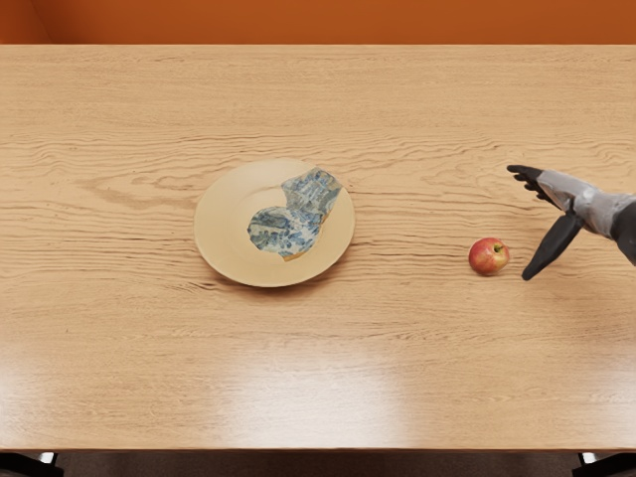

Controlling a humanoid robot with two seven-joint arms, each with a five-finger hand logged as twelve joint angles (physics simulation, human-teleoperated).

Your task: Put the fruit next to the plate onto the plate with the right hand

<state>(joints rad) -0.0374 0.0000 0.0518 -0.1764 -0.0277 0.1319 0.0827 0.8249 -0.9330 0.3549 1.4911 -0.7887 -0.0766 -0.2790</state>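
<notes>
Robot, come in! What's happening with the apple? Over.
Right robot hand open, just right of apple, not touching. Apple on table, right of plate. Nothing between them.

The right arm (pixel 624 224) enters from the right edge, its grey wrist (pixel 596 207) leading to the right hand (pixel 568 199). The dark fingers (pixel 527 177) extend leftward, straight and slightly spread. The thumb (pixel 550 248) angles downward, well apart from them. The hand grasps nothing.

Right hand (pixel 568 199) showing a pale grey, faceted metallic shell, slim black fingers (pixel 550 248) tapering to rounded tips, darker grey forearm (pixel 627 227) adjoining it
</notes>
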